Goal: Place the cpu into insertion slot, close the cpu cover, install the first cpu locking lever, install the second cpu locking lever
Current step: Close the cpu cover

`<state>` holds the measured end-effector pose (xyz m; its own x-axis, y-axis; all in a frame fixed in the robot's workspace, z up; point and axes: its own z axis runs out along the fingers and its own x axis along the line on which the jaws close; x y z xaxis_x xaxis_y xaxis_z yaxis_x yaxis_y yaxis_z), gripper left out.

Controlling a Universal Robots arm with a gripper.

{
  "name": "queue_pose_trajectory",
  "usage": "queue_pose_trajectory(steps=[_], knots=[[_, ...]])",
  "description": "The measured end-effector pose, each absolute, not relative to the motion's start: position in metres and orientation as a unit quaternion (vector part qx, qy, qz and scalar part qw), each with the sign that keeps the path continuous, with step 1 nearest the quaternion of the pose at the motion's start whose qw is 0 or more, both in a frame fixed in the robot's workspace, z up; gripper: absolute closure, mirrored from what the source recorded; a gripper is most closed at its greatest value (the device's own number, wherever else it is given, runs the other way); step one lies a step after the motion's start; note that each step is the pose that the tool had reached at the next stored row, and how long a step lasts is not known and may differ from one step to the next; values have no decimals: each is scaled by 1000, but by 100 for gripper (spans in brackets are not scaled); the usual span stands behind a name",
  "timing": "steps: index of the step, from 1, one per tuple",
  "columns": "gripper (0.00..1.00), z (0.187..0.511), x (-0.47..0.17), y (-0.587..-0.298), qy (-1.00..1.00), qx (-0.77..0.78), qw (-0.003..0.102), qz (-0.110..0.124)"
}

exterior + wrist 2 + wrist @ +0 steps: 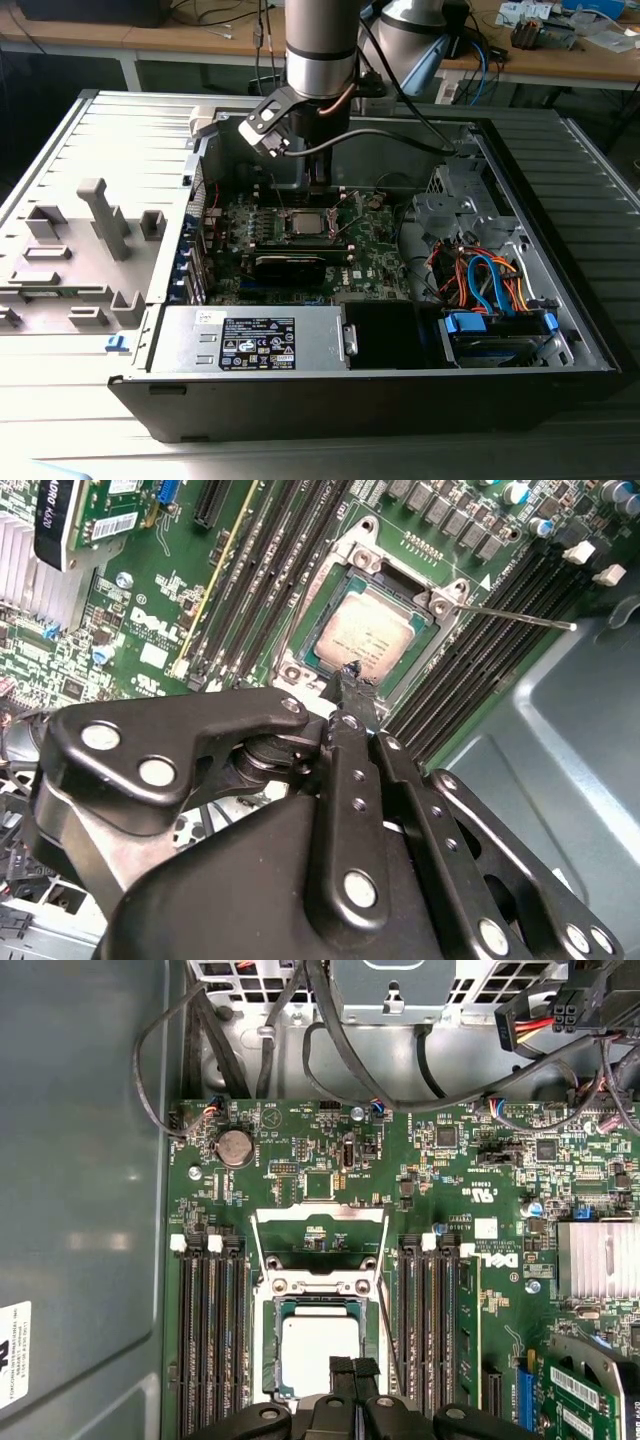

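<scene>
One arm (320,40) reached down into an open computer case (380,392) that lay on a ribbed grey surface (70,430). Its end effector (318,180) hung directly above the insertion slot (268,1345) on the green board (450,1175).

The cpu (318,1350) sat flat inside the slot, silver-grey top facing up and square with the metal rim. In the exterior view it showed as a pale square (305,222) under the wrist.

In both wrist views the end effector (353,1363) had its two black fingers pressed together, with no gap and nothing visible between them. In the second wrist view the tips (350,672) came down at the edge of the cpu (375,640), a few centimetres above the slot's rim, not touching it.

The cpu cover (318,1216) was swung open. It stood off the slot on the side toward the coin battery (234,1146), with green board showing through its square window. A thin wire lever (520,617) stuck out from one corner of the slot, angled away across the neighbouring sockets. Rows of long black sockets (215,1340) ran along both sides of the slot.

Beyond one of those rows from the slot was a finned silver heat sink (600,1260). In the exterior view, orange and blue cables (485,280) lay well to the right of the slot, and a grey metal box (250,340) sat nearer the camera than the slot.
</scene>
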<state>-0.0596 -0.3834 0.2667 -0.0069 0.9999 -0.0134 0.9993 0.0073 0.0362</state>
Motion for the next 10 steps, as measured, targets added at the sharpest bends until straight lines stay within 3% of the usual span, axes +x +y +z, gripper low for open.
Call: queue_pose_trajectory(steps=[10], knots=[[89, 268, -57, -383, 709, 704, 17, 8]])
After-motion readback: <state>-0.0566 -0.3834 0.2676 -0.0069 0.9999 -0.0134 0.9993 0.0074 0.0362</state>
